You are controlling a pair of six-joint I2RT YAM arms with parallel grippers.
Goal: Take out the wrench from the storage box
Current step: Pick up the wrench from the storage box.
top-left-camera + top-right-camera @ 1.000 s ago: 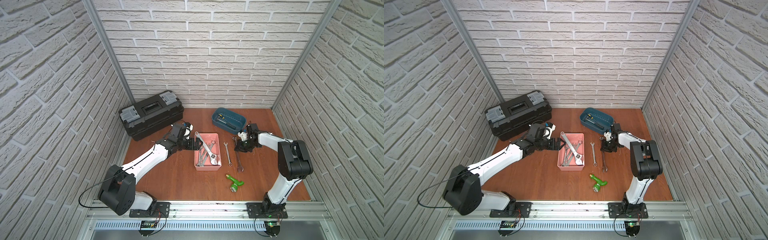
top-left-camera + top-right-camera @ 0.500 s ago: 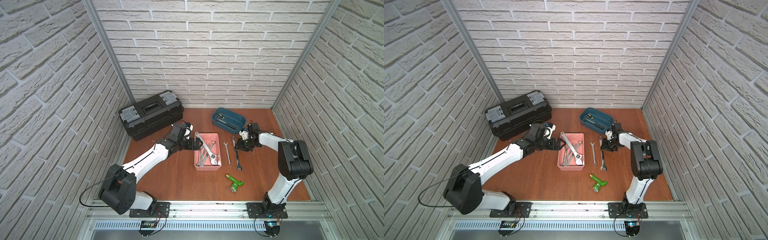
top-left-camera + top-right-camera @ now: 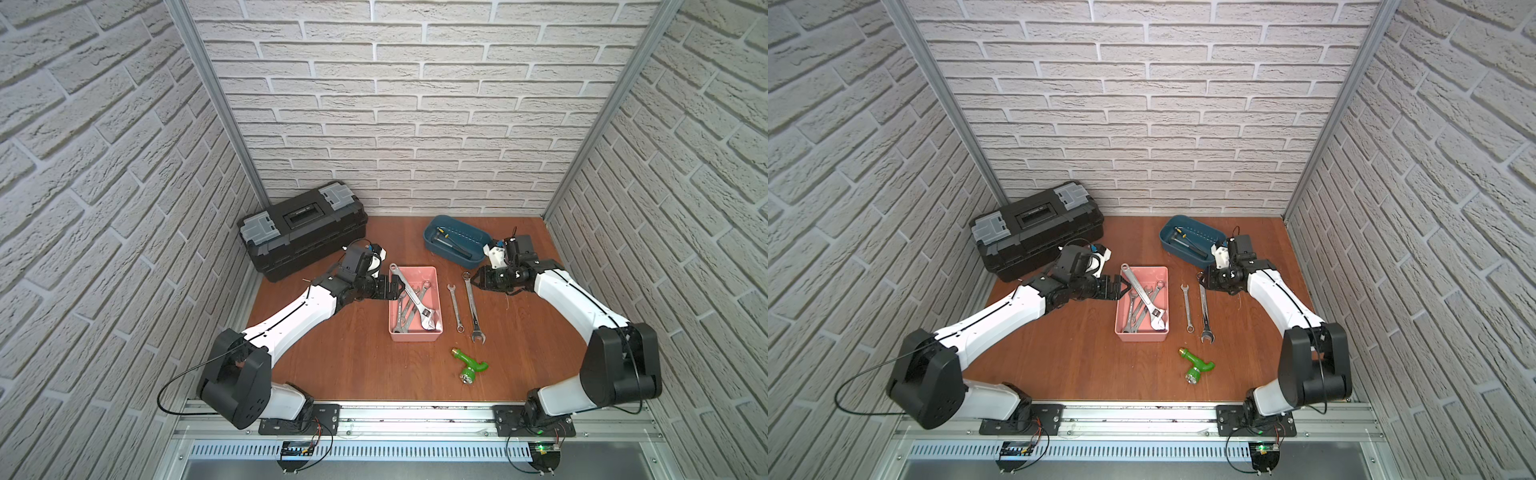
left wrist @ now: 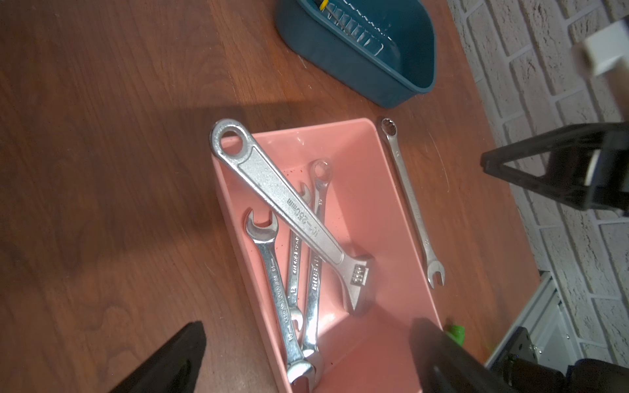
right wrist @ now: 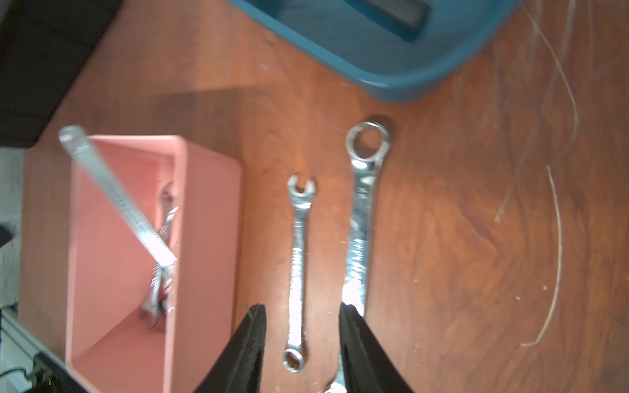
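Pink box holds smaller wrenches, with the big wrench propped across them, its handle over the rim. My left gripper is spread wide beside that handle. My right gripper hangs parted and empty. Lifting the big wrench, I could drag the tangle or tip the box.

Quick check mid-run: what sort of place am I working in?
Likely a staged workshop test cell: brick-patterned wall panels, a black toolbox, and a pink storage box of wrenches on a wooden tabletop.
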